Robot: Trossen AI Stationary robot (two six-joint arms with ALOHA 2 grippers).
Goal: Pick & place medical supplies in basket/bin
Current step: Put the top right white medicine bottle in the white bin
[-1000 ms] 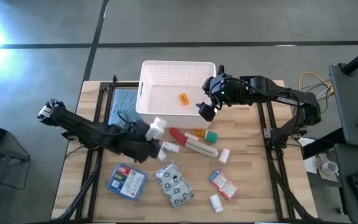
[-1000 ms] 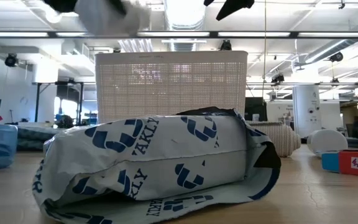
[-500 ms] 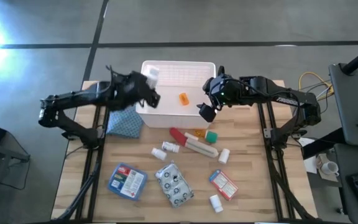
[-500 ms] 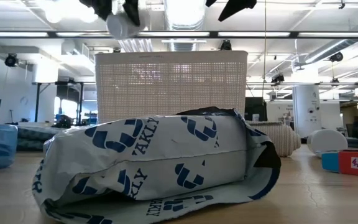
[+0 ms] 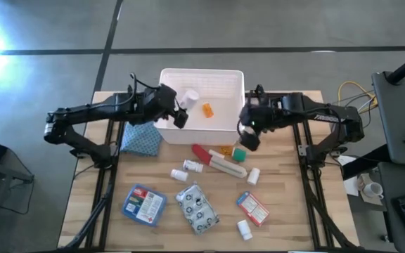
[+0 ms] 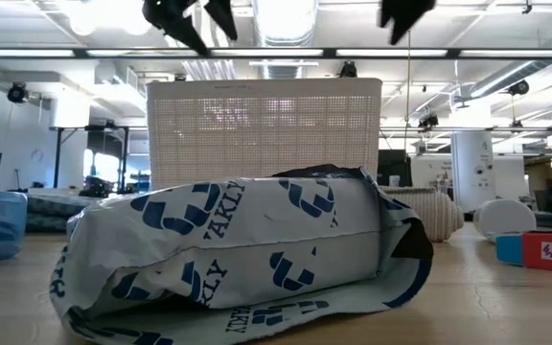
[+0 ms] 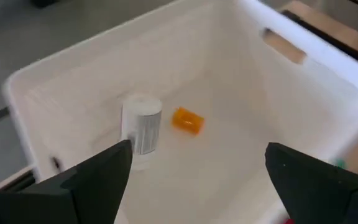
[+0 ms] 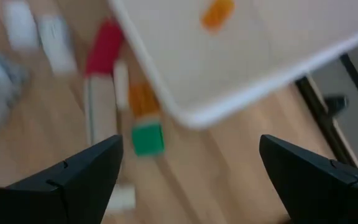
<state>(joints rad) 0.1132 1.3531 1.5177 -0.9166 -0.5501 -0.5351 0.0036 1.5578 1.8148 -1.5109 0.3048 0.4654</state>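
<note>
Looking down from the high view, I have the left gripper (image 5: pixel 180 114) at the left side of the white basket (image 5: pixel 225 74), fingers spread and holding nothing. A white pill bottle (image 5: pixel 189 95) sits just past it inside the basket, beside a small orange item (image 5: pixel 207 110); the left wrist view shows the same bottle (image 7: pixel 141 127) apart from my fingertips (image 7: pixel 112 163), so I judge this drop as made (I can't tell whether the bottle has settled).

The right gripper (image 5: pixel 249 137) hangs at the basket's lower-right corner, fingers wide apart and empty, above the green-capped item (image 5: pixel 239 153) on the wooden table (image 5: pixel 294 211).

Plenty is left on the table in the lower middle of the frame:
- a long cream tube with a red end
- small white bottles (image 5: pixel 193 166)
- a blue flat packet (image 5: pixel 143 204)
- a grey-white spotted pouch (image 5: pixel 197 209)
- a red-and-white packet (image 5: pixel 252 207)

So I'm between picks, early in the job. Next, the right arm is best placed: lower it onto the green-capped piece, centre the fingers and close. The left arm should lift clear of the basket wall before heading for the bottles.
</note>
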